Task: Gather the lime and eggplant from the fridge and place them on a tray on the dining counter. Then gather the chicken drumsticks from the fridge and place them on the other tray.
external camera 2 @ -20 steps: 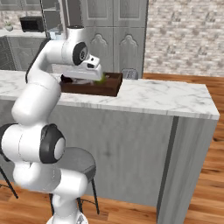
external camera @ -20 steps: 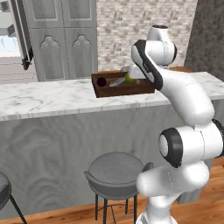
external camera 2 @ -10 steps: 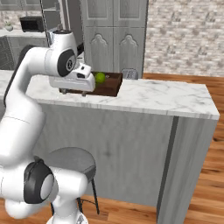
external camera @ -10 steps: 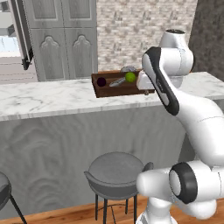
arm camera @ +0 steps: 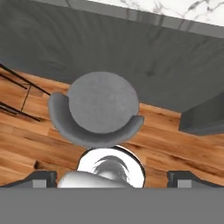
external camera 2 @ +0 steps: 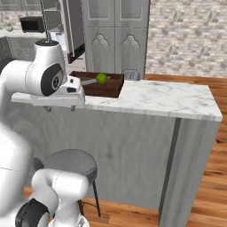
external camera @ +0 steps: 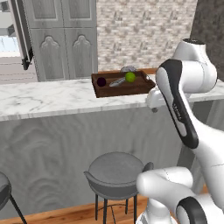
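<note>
I am holding the gripper point(arm camera: 112, 177) spread and empty beside the marble counter point(external camera: 52, 98), since the green lime point(external camera: 130, 77) and dark eggplant point(external camera: 101, 82) are resting in the brown wooden tray point(external camera: 124, 89).

Green lime point(external camera: 130, 77), brown tray point(external camera: 131, 89), white-veined marble counter point(external camera: 52, 98)

- Eggplant point(external camera: 101, 82): small dark round shape in the tray point(external camera: 109, 90) beyond the gripper point(external camera 2: 59, 107); detail too small to tell.
- Grey object point(external camera: 118, 82) in the tray beside the lime point(external camera: 130, 77): identity unclear.
- Grey item point(external camera 2: 131, 75) behind the tray: partly hidden.
- Stool point(arm camera: 97, 110) below the gripper: legs hidden.
- Second stool point(external camera: 4, 192): cut off by the edge.
</note>
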Motion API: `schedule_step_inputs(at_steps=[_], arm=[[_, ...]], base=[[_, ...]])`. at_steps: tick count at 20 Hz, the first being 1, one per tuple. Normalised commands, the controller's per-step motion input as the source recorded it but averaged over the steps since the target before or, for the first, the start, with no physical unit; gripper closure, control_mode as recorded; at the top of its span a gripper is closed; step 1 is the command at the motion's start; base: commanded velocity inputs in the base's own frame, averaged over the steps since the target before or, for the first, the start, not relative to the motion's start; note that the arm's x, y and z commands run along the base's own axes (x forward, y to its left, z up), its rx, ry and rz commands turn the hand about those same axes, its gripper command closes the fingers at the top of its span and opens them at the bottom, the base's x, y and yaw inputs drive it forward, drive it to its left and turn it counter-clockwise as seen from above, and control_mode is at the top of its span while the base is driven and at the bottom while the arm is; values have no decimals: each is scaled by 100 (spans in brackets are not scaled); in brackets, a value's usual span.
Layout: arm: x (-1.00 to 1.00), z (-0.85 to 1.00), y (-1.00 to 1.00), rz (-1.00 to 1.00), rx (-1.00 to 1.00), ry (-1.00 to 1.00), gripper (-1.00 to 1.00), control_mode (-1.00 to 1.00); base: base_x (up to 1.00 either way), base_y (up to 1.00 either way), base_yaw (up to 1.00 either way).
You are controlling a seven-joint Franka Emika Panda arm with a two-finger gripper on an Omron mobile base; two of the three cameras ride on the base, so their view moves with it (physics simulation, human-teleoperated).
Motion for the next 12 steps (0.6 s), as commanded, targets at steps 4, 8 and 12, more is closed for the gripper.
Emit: schedule_step_inputs(at_steps=[4,8,12], arm=[[-92,0,0,-8,0,0,-100,-100],[-78,-2,-7,-22,0,0,-100,-100],[-49,0,-6,-13,0,0,-100,-100]], base=[[0,0,0],[0,0,0],[0,0,0]])
